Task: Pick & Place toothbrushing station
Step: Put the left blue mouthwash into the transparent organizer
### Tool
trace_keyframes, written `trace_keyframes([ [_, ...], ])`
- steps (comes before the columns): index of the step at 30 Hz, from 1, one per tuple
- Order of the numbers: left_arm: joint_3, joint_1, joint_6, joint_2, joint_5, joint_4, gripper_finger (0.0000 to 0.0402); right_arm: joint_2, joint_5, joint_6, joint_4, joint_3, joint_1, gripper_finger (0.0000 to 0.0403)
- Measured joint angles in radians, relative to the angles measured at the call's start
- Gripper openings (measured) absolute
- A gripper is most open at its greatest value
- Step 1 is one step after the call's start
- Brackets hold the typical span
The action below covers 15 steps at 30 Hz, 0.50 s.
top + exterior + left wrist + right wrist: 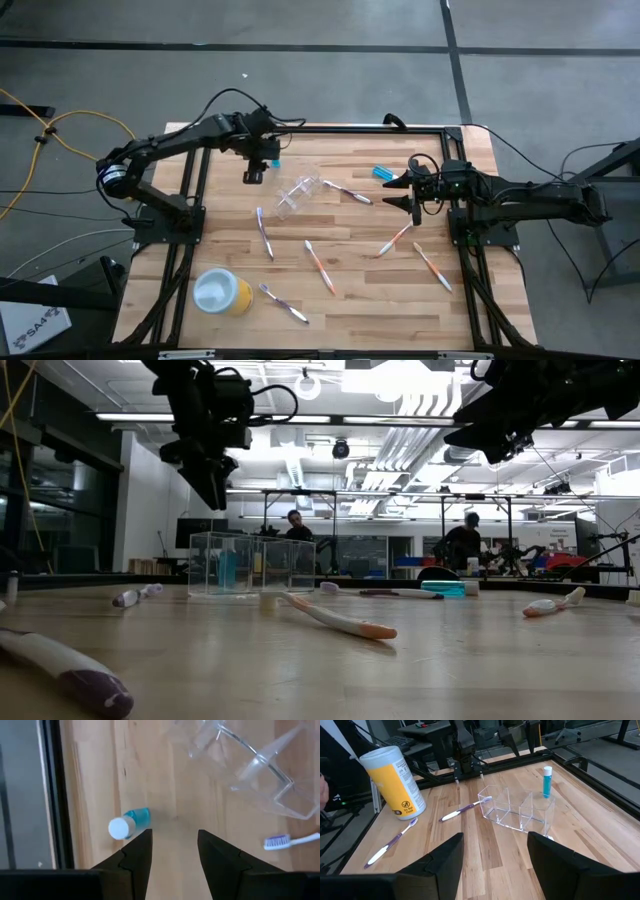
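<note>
My left gripper (172,855) hangs above the surface (350,300) with its fingers apart and nothing between them. The standing blue tube (131,823) sits just off its left finger, toward ten o'clock from the gripper in the wrist view, upright on its base. The clear organizer (297,195) lies at four o'clock from it in the high view. My right gripper (412,192) waits spread wide, farther from that tube.

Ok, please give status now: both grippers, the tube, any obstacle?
Left gripper open, empty, above blue tube standing upright. Right gripper open, empty, waiting. Clear organizer beside tube, not blocking.
</note>
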State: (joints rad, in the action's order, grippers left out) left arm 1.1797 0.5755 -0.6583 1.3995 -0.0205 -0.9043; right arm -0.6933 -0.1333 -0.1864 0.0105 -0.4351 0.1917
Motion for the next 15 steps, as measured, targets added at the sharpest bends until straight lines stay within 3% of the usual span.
trace_keyframes([
  [9, 0.050, 0.055, 0.027, 0.006, -0.046, -0.039, 0.0150, 0.000, 0.000, 0.000, 0.000, 0.000, 0.000, 0.0210],
  [15, 0.118, 0.097, 0.001, 0.082, -0.082, -0.118, 0.0150, 0.000, 0.000, 0.000, 0.000, 0.000, 0.000, 0.0210],
])
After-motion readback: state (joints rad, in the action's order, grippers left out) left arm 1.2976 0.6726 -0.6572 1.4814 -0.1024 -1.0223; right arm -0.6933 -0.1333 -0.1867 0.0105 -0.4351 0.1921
